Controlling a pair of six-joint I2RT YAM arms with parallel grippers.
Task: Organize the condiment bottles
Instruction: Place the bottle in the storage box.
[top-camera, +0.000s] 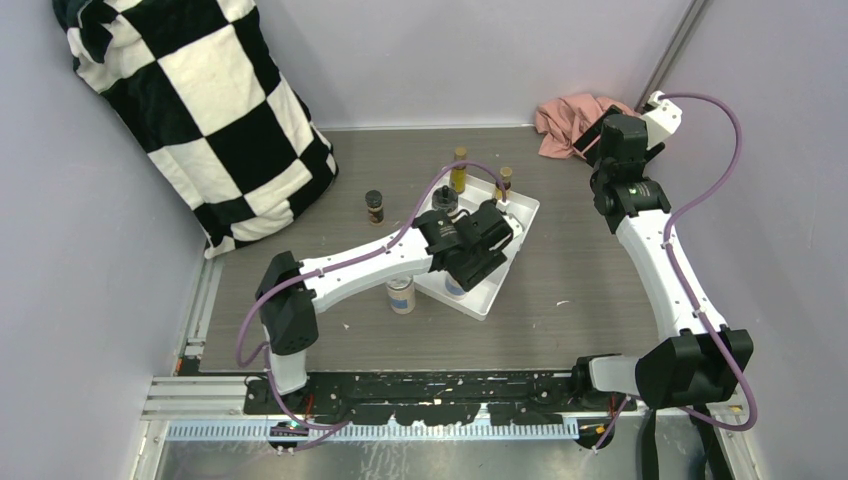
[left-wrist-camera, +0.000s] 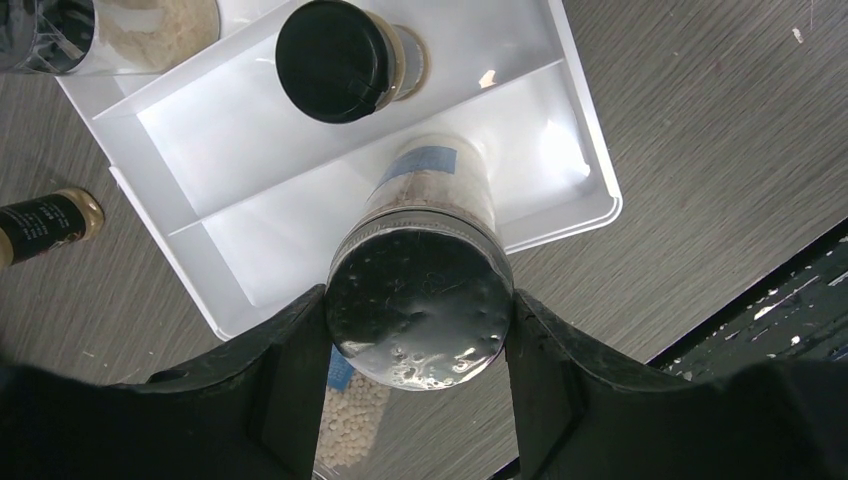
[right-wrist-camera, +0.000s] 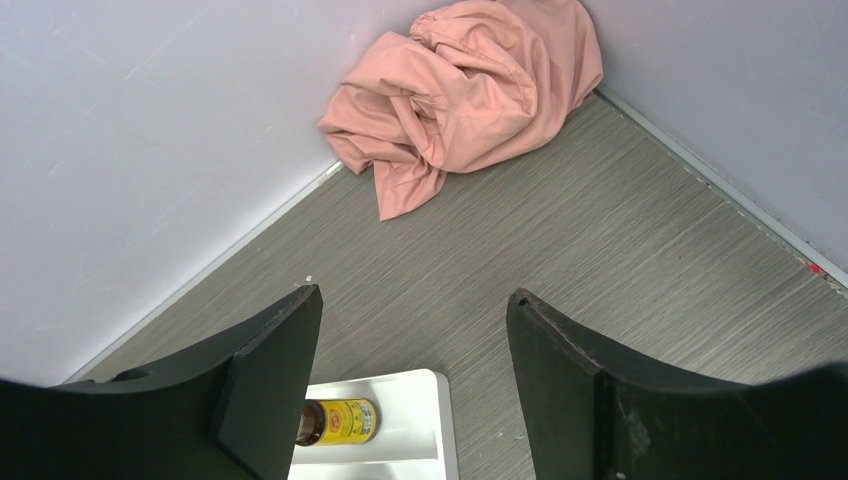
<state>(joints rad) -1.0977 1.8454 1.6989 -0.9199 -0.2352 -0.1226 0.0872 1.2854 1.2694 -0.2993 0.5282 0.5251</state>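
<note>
My left gripper (left-wrist-camera: 418, 296) is shut on the silver lid of a wide pale-powder jar (left-wrist-camera: 435, 185), whose base is in the near compartment of the white tray (left-wrist-camera: 250, 130). It hides the top of this jar in the top view (top-camera: 480, 245). A black-lidded jar (left-wrist-camera: 335, 60) stands in the other compartment. A jar of white beads (top-camera: 401, 295) stands on the table beside the tray (top-camera: 517, 225). A small dark bottle (top-camera: 375, 207) stands on the table to the left. Two yellow bottles (top-camera: 459, 170) (top-camera: 504, 183) stand at the tray's far end. My right gripper (right-wrist-camera: 415, 330) is open and empty, above the far right corner.
A pink cloth (right-wrist-camera: 465, 90) lies crumpled in the far right corner against the walls. A black-and-white checked cushion (top-camera: 200, 110) leans at the far left. Another pale-powder jar (left-wrist-camera: 150, 25) stands at the tray's far edge. The table's front edge (left-wrist-camera: 760, 290) is close to the tray's near corner.
</note>
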